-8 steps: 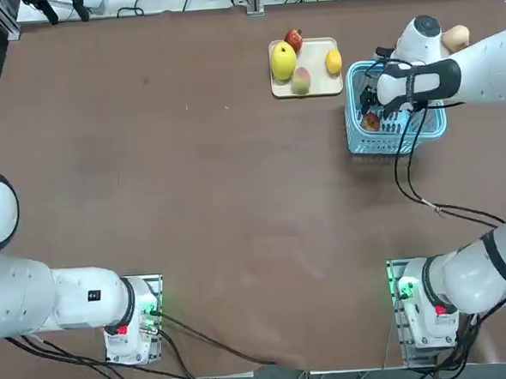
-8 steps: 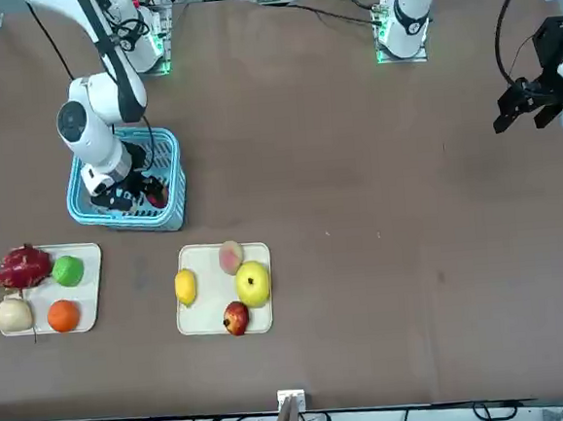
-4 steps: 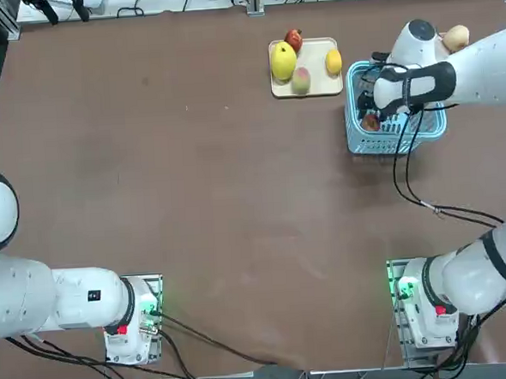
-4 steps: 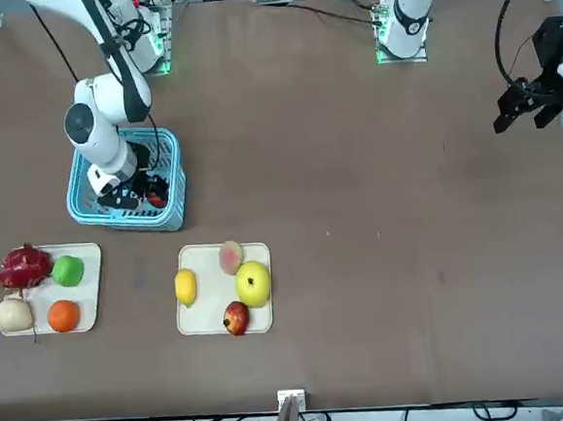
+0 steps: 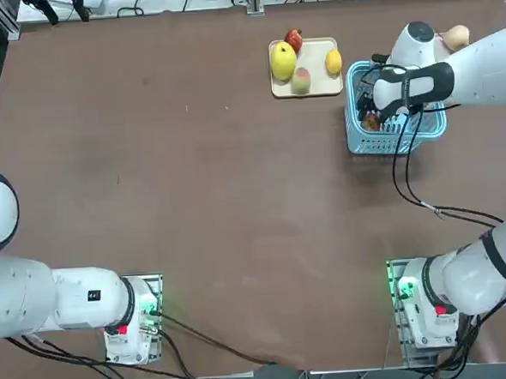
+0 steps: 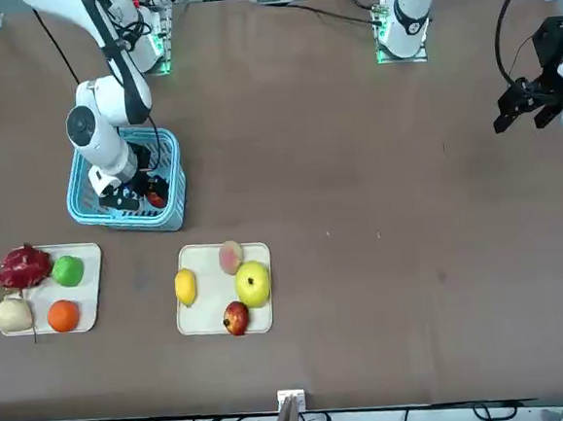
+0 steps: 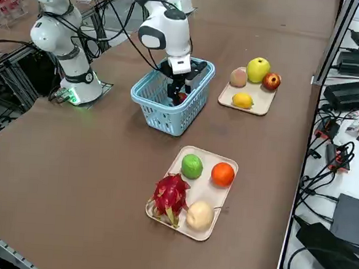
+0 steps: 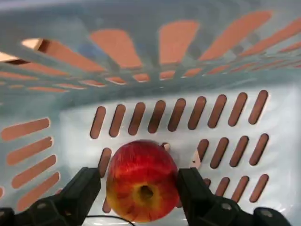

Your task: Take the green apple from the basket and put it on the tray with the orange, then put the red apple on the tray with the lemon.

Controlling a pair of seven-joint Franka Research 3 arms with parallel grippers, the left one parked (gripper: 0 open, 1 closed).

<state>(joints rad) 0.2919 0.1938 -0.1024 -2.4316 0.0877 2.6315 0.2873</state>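
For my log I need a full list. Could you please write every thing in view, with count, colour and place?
basket: 1, light blue, on the table by the working arm
red apple: 1, red-yellow, on the basket floor
tray with the orange: 1, beige, holds green apple, orange, dragon fruit, pale round fruit
tray with the lemon: 1, beige, holds lemon, yellow-green apple, peach-coloured fruit, small dark-red fruit
table: 1, brown
right gripper: 1, black fingers, open, inside the basket, either side of the red apple
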